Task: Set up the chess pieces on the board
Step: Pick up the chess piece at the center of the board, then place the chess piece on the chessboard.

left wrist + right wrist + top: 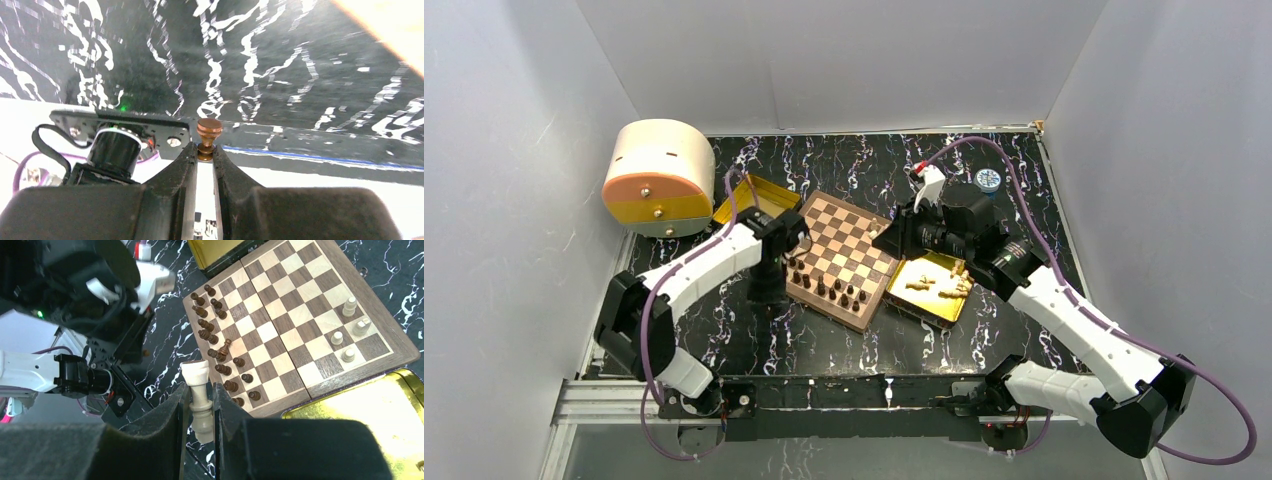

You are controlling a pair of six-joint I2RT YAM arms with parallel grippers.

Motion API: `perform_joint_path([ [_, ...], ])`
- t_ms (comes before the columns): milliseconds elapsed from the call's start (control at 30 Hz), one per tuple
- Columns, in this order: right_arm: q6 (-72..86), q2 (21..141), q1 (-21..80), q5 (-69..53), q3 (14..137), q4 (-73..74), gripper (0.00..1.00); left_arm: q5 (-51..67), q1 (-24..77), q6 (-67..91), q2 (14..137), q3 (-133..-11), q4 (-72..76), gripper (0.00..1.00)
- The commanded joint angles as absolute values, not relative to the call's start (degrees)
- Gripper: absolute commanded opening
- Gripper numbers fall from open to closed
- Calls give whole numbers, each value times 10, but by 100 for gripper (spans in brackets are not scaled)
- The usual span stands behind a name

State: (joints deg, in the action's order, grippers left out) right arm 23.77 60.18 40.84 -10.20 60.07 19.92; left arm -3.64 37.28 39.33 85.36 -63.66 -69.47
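The board (852, 250) lies mid-table, seen closer in the right wrist view as the board (300, 315). Several dark chess pieces (220, 347) stand in two rows along its left side, and several light ones (348, 330) stand near its right edge. My left gripper (205, 150) is shut on a small dark brown piece (209, 131), held over the black table left of the board. My right gripper (200, 392) is shut on a tall light piece (195, 373), above the table by the board's right edge. From above, the left gripper (767, 285) and right gripper (892, 238) flank the board.
A gold tray (921, 303) right of the board holds loose light pieces (949, 287). Another gold tray (756, 196) sits at the board's far left. A round cream and orange box (658, 176) stands at the back left. A small blue-topped object (988, 180) is at the back right.
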Motion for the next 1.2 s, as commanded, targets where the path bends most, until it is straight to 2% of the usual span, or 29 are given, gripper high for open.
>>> perform_joint_path([
  [0, 229, 587, 405, -95, 599, 205, 26, -10, 335, 317, 882, -728, -713, 0],
  [200, 235, 579, 405, -91, 596, 222, 26, 72, 295, 276, 967, -839, -678, 0],
  [333, 242, 574, 406, -89, 590, 227, 26, 82, 287, 274, 1023, -915, -662, 0],
  [667, 237, 569, 406, -79, 604, 251, 26, 146, 285, 304, 1108, -956, -591, 0],
  [1167, 238, 566, 405, -78, 599, 248, 26, 133, 285, 306, 1200, -1017, -606, 1],
])
